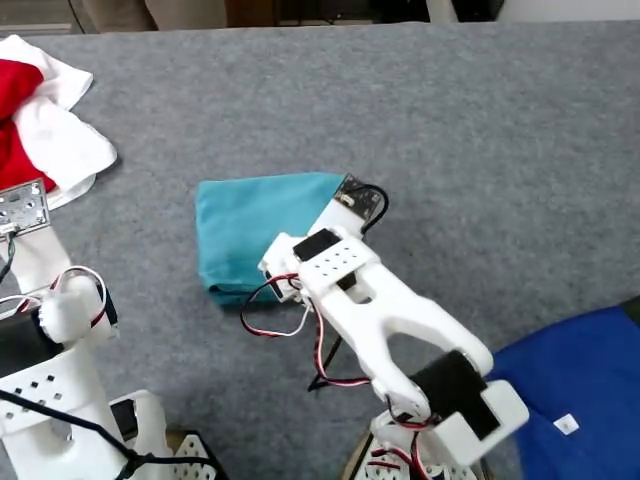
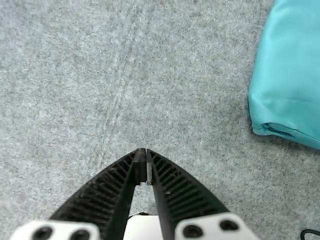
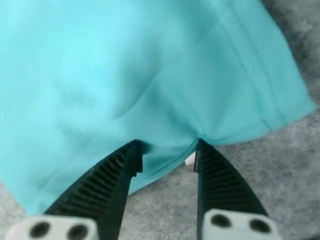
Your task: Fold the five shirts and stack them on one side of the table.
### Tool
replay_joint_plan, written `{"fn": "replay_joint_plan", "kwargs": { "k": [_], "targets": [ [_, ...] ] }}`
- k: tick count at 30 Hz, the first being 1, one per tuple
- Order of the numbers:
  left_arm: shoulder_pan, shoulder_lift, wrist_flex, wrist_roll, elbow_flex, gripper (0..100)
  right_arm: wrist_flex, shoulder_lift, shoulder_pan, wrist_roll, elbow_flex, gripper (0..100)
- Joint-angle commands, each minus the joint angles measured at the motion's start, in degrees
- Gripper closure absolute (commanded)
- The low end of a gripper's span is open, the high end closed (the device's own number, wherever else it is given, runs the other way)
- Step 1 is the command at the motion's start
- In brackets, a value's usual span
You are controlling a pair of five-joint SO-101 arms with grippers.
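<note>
**Item 1. Teal shirt** (image 1: 250, 230): one. It lies at mid-table, already folded into a compact packet, with its folded edge toward the arms.

**Item 2. Right gripper** (image 3: 167, 147): one. It sits at the packet's hemmed edge with its jaws apart, tips touching the cloth either side of a small pucker, and nothing is clamped.

- Step in hand, as you may judge it: taking hold of the teal shirt, either for a last fold or to carry it to the stacking side.
- Your next move calls for closing on every layer at that edge, not the top one alone, or the packet is likely to fall open when lifted.

**Item 3. Left gripper** (image 2: 145, 157): one. Its jaws are together and hold nothing, over bare table near the packet's corner.

**Item 4. Other shirts:** three counted.

- The red shirt (image 1: 15, 90) and the white shirt (image 1: 60, 140) lie tangled together in a heap at the far left corner, unfolded.
- The blue shirt (image 1: 580, 380) is spread at the near right edge, beside the right arm's base.
- That makes four shirts in all. You cannot tell whether the heap hides another.

**Item 5. Grey felt table** (image 1: 450, 120): one.
</note>
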Motion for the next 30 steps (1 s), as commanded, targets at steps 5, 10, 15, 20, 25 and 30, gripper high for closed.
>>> {"fn": "replay_joint_plan", "kwargs": {
  "k": [5, 10, 15, 20, 25, 30],
  "targets": [
    [-0.53, -0.40, -0.88, 0.00, -0.09, 98, -4.48, 8.22, 1.27, -0.62, -1.89, 80.3],
    [-0.53, -0.40, -0.88, 0.00, -0.09, 98, -1.41, 10.95, 3.03, -0.70, -5.32, 80.6],
    [-0.53, -0.40, -0.79, 0.00, -0.09, 98, -1.49, 11.74, 3.12, -0.70, -5.41, 84.1],
    [-0.53, -0.40, -0.62, 0.00, -0.09, 98, -1.05, 11.82, 5.49, -0.18, -5.14, 98.7],
    [-0.53, -0.40, -0.53, 0.00, -0.09, 98, 1.05, 11.65, 7.25, 0.18, -5.41, 99.3],
    [-0.53, -0.40, -0.53, 0.00, -0.09, 98, 7.82, 9.63, 10.24, 4.31, -9.54, 99.3]
  ]
}}
